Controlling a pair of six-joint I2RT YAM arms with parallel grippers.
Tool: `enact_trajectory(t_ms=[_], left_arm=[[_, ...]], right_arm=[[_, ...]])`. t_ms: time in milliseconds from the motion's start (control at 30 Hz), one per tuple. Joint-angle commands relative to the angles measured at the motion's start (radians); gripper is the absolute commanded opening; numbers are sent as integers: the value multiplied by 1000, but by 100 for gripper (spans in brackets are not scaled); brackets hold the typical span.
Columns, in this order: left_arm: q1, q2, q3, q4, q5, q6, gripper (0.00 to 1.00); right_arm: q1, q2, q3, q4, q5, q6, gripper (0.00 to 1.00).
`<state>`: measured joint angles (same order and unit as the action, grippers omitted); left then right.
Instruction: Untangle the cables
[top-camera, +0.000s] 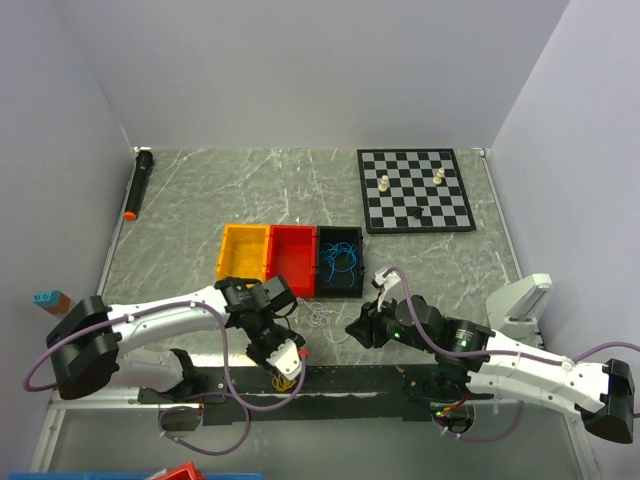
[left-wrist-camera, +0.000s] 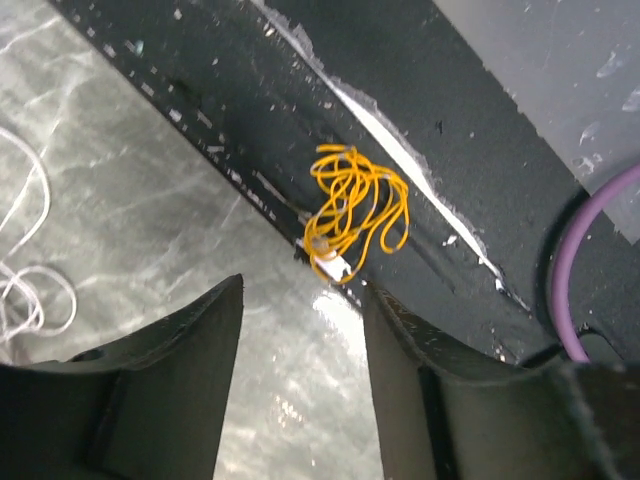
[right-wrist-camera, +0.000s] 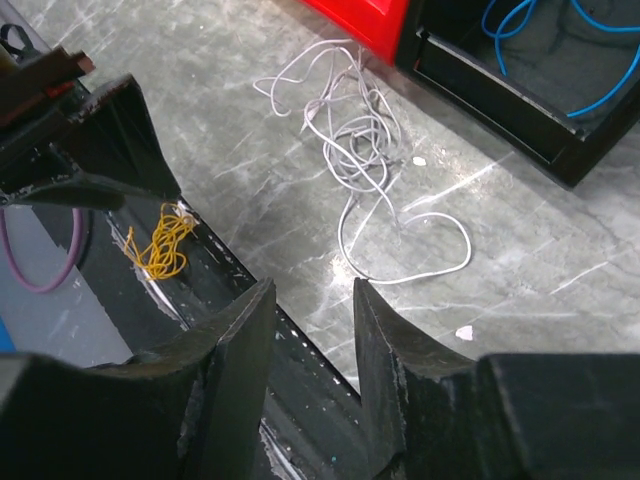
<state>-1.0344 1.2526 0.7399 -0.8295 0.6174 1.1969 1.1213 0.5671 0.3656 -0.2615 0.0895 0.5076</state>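
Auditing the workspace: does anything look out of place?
The yellow cable lies bunched on the black strip at the near edge of the table. The white cable sprawls loose on the tabletop; only the blue cable is in the black bin.

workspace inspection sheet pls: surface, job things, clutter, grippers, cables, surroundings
surface: grey marbled table, with a black strip along its near edge
job's things: blue cable lies in the black bin; white cable lies loose on the table; yellow-orange cable is bunched on the black strip
clutter: chessboard with a few pieces, black stick with an orange tip, orange bin, red bin
grippers: left gripper open, above the yellow-orange cable; right gripper open, holding nothing
cables: purple hoses run along both arms
surroundings: plain pale walls
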Motion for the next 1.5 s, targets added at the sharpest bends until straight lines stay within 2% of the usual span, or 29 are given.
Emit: enact_trajectory(t_ms=[0,267,500,667,767,900,967,1067,1167,1300,1467], left_arm=[[-22,36,12,41,88,52,54],[-59,67,-39,73,51,101,49],[-76,71,-88,182,47,66,42],[-90,79,-108,267,42,24,31],[-102,77,-120,270,38,52,18],[-115,74,-143,299,24,52,11],[-118,71,-154,349,10,14,1],[-118,64,-154,423,-34,-75,1],[-105,42,-131,519,-161,-202,1],[-43,11,-90,595,-248,-311,1],[-15,-33,-71,601,-255,-372,1]], right_arm=[[0,-24,-17,56,23,29,42],[-3,-3,-22,67,47,34,36],[-17,10,-24,71,53,40,29],[-26,1,-30,67,55,51,22],[-31,-7,-34,57,56,62,17],[-35,-19,-37,50,61,65,14],[-38,-22,-36,45,62,66,12],[-40,-21,-28,45,64,66,9],[-44,-12,-21,51,65,63,8],[-49,22,-4,85,62,49,8],[-54,43,16,134,33,39,26]])
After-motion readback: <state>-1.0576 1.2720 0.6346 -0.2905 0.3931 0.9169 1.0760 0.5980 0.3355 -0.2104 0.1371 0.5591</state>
